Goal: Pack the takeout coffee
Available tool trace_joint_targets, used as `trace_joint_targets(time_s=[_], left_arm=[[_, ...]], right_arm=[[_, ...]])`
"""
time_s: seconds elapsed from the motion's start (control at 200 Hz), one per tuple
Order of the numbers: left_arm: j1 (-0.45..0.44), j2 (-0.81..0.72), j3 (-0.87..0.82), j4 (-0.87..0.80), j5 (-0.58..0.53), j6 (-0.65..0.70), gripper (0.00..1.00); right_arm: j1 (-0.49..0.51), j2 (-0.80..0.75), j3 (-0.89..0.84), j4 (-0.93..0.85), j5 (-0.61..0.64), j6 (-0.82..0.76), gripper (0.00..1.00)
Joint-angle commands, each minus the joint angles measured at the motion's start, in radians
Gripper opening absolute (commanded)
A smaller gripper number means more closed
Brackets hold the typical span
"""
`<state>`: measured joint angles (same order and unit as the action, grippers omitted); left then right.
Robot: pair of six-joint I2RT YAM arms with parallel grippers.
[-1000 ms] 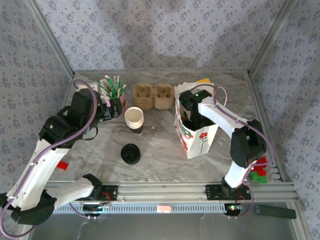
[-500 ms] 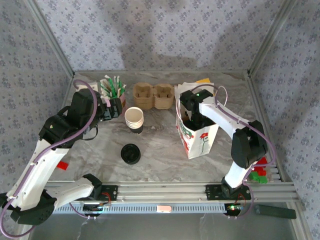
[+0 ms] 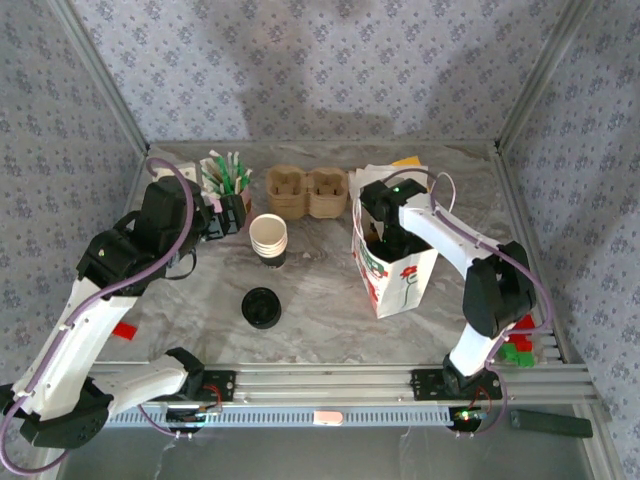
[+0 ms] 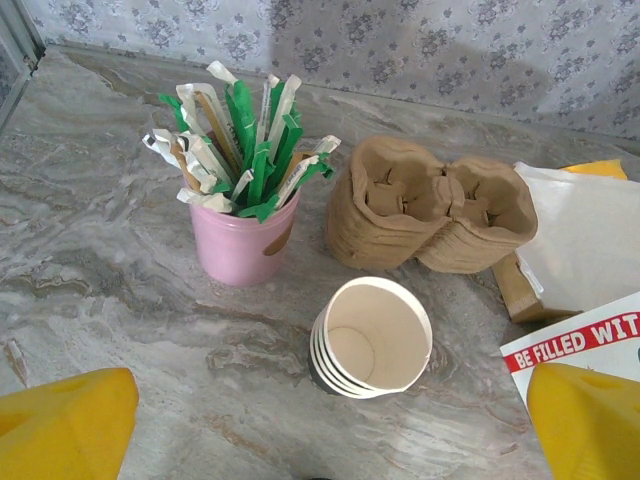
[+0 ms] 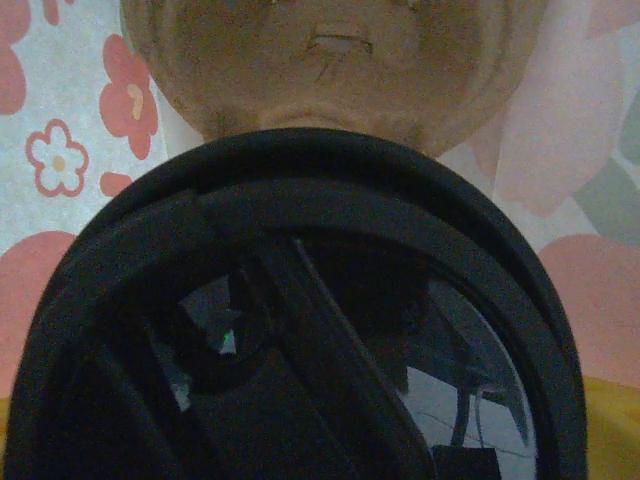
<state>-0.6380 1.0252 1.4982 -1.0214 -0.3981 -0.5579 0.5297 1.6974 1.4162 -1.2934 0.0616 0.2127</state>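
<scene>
The takeout coffee [image 5: 300,330] shows as a big black round lid close under my right wrist camera, between the yellow fingertips [image 5: 615,430] at the frame's lower corners. Flowered bag walls surround it, and a brown rounded shape [image 5: 330,70] lies beyond it. From above, my right gripper [image 3: 383,240] reaches down into the open top of the white flowered paper bag [image 3: 400,280], its jaws spread wide. My left gripper [image 3: 226,214] hangs open above the table's left, holding nothing. Its yellow fingertips [image 4: 60,430] frame a stack of white-rimmed paper cups [image 4: 372,338].
A pink cup of green and white sticks [image 4: 240,235] and a brown pulp cup carrier [image 4: 430,215] stand at the back. White napkins [image 4: 585,235] lie behind the bag. A black disc [image 3: 262,307] sits front centre; whether a cup is under it, I cannot tell.
</scene>
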Motion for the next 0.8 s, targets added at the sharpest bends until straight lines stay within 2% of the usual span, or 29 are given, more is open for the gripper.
trace_joint_targets(time_s=[0.0,0.8], left_arm=[[-0.01,0.007,0.032,-0.004,-0.021,0.007,1.0],[-0.016,-0.007,0.022,-0.002,-0.029,0.007,1.0]], right_arm=[[-0.005,-0.037,0.027,-0.052,0.023,-0.003,1.0],[0.0,-0.059,0.078,-0.086,0.047,0.0,1.0]])
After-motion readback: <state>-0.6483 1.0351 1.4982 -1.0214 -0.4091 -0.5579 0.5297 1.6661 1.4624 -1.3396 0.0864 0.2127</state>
